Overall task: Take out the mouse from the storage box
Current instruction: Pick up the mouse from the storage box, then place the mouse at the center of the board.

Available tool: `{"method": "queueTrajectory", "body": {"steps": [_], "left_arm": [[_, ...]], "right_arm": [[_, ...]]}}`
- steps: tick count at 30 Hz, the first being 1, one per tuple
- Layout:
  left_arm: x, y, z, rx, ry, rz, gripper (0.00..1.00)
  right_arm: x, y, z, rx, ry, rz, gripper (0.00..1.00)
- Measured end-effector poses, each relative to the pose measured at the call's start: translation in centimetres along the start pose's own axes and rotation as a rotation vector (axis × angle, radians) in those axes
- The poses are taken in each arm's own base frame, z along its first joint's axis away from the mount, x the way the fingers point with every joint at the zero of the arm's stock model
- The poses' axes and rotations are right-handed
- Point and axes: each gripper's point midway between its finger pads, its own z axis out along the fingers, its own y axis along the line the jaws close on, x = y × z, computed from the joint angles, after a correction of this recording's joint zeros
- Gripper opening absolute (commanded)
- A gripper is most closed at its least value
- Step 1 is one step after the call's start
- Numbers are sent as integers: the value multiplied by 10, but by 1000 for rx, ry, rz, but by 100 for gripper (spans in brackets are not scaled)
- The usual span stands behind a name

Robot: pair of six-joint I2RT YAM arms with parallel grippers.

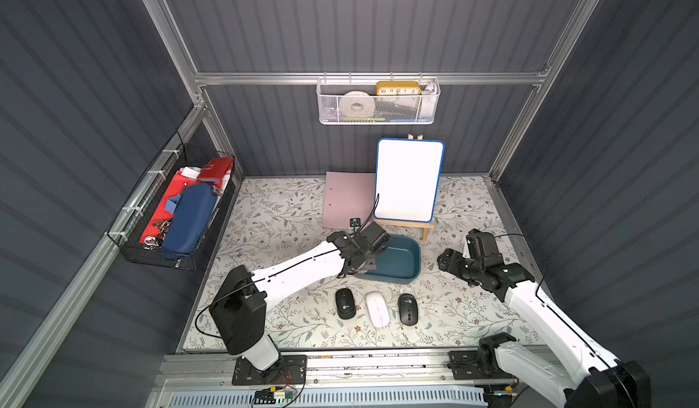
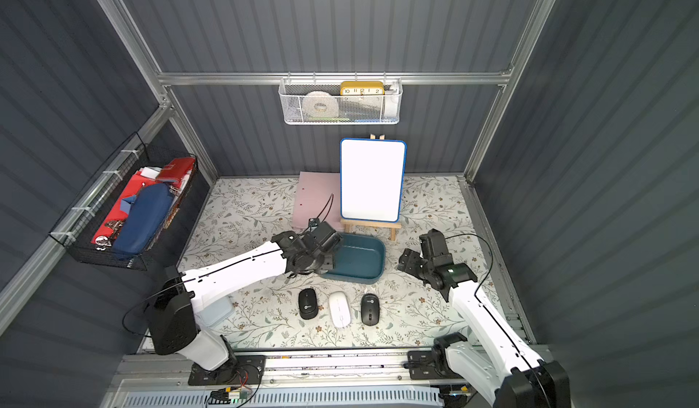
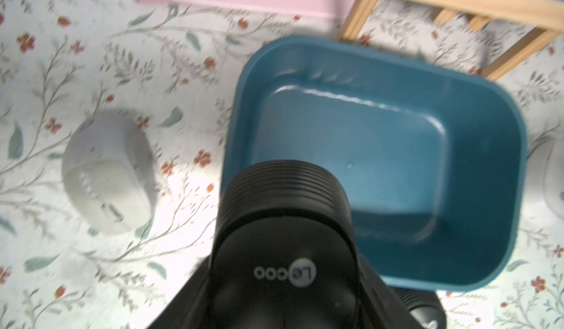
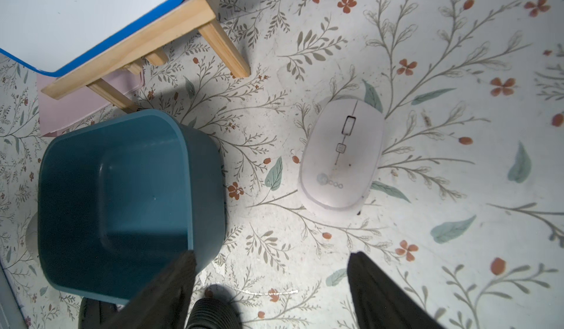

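A black mouse (image 3: pixel 283 251) held at the storage box (image 1: pixel 401 258) rim
We see the left end effector (image 1: pixel 363 264) pinching it over the box's left edge, the right end effector (image 4: pixel 271 254) spread alongside; three mice (image 1: pixel 377 309) line the table (image 1: pixel 287 213) in front, a whiteboard (image 1: pixel 409 179) behind.

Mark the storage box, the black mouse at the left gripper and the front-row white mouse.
storage box (image 1: pixel 399 260): in a top view, bare inner floor.
black mouse (image 3: pixel 283 242): left wrist view, shell above logo.
front-row white mouse (image 1: pixel 377 309): in a top view, shell middle.
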Motion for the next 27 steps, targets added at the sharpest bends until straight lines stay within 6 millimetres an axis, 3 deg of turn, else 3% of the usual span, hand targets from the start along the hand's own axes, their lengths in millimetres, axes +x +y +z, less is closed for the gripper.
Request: {"method": "queueTrajectory", "body": {"steps": [9, 17, 27], "left_arm": [[40, 50, -7, -77, 80, -79, 57], [88, 105, 8, -135, 189, -202, 56], [123, 128, 35, -155, 268, -262, 56]], "right_arm": [[0, 8, 8, -3, 15, -21, 82], [-5, 16, 7, -7, 0, -40, 82], [-6, 20, 6, -5, -5, -52, 82]]}}
